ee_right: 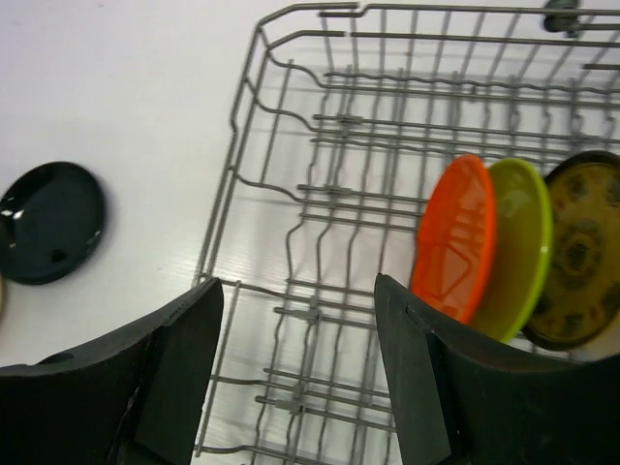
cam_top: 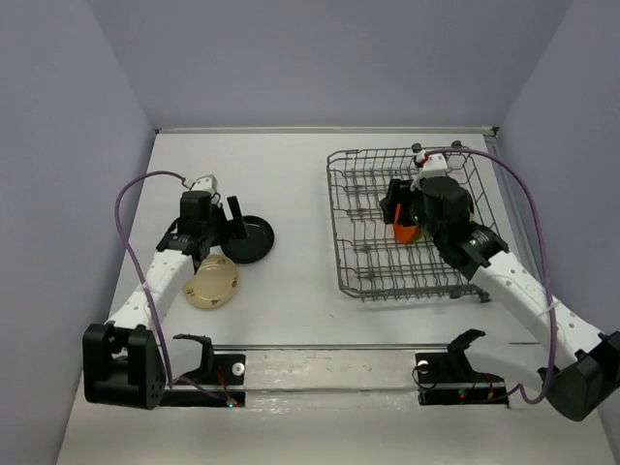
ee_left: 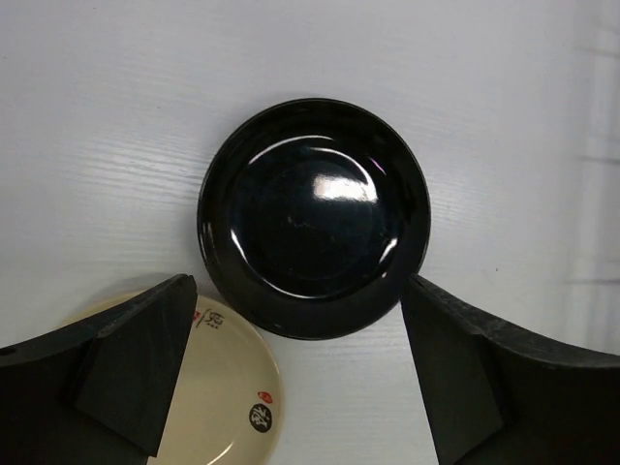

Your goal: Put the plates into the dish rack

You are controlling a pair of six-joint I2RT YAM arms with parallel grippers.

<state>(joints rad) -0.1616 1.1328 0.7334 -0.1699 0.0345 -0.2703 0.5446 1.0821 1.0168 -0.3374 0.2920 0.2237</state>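
Black fingers of the left tool are spread wide and hold nothing. They hang over the black plate on the white tabletop. The beige plate lies just beside it. The right tool is spread and empty too, over the dish rack. The orange plate, green plate and brown plate stand on edge in the rack, side by side.
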